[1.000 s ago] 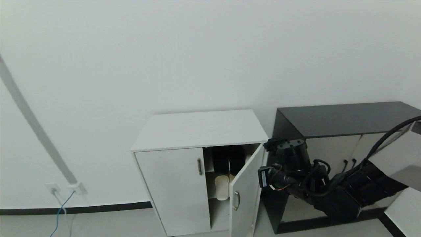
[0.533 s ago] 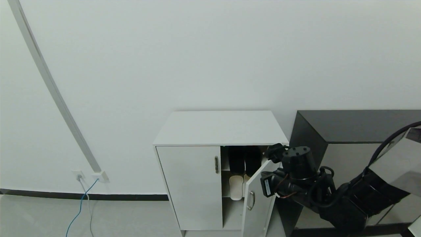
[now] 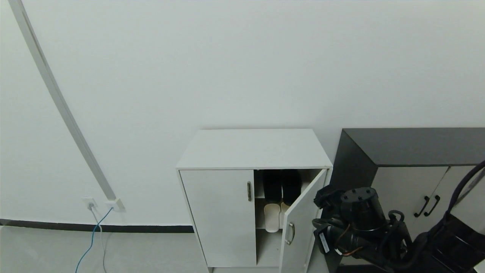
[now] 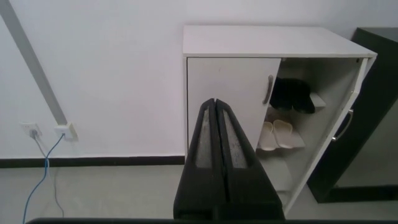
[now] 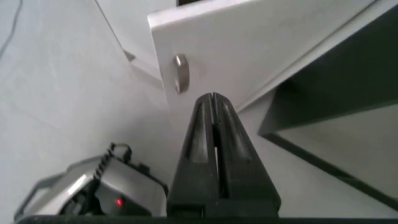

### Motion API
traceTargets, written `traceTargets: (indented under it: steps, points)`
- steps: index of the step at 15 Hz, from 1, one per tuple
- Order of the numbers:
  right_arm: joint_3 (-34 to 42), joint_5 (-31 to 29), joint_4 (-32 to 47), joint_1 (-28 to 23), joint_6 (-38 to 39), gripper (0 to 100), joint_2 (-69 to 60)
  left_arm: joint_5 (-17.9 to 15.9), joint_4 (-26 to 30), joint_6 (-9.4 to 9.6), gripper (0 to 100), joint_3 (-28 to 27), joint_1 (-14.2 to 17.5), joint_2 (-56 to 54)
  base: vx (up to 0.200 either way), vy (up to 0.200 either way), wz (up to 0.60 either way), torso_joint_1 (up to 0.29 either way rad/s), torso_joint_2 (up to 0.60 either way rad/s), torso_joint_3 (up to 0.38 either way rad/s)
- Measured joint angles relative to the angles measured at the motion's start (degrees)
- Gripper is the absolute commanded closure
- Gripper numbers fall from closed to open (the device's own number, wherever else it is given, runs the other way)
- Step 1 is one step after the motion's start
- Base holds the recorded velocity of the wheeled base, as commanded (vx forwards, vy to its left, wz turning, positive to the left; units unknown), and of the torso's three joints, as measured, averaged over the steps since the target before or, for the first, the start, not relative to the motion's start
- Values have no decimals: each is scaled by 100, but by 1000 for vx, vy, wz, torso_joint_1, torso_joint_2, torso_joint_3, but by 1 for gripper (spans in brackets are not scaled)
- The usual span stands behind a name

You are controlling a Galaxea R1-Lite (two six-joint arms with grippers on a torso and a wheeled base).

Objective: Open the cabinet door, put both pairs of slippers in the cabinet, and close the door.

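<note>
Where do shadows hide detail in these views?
Head view: the cabinet top shelf is shadowed, so the black slippers merge with it; the white slippers stand out. Left wrist view: the interior is brighter and both pairs are distinct. Right wrist view: the door is evenly lit; the dark cabinet reads as a flat dark area.

White cabinet (image 3: 254, 149) on floor (image 3: 144, 250); black slippers (image 3: 282, 185) on upper shelf (image 3: 258, 196), cream slippers (image 3: 272, 217) on shelf below (image 3: 260, 226).
</note>
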Motion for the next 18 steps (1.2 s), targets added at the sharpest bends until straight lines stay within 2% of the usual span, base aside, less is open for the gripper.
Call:
traceTargets:
  steps: [8,18]
  points:
    - [-102,15,-202,85,-11,100,416,-2,-2,0,100,1,-2,0,0,0,0,0,0,0]
    - [-1104,11,-505,4,139,100,1447,-2,-5,-5,100,1,-5,0,0,0,0,0,0,0]
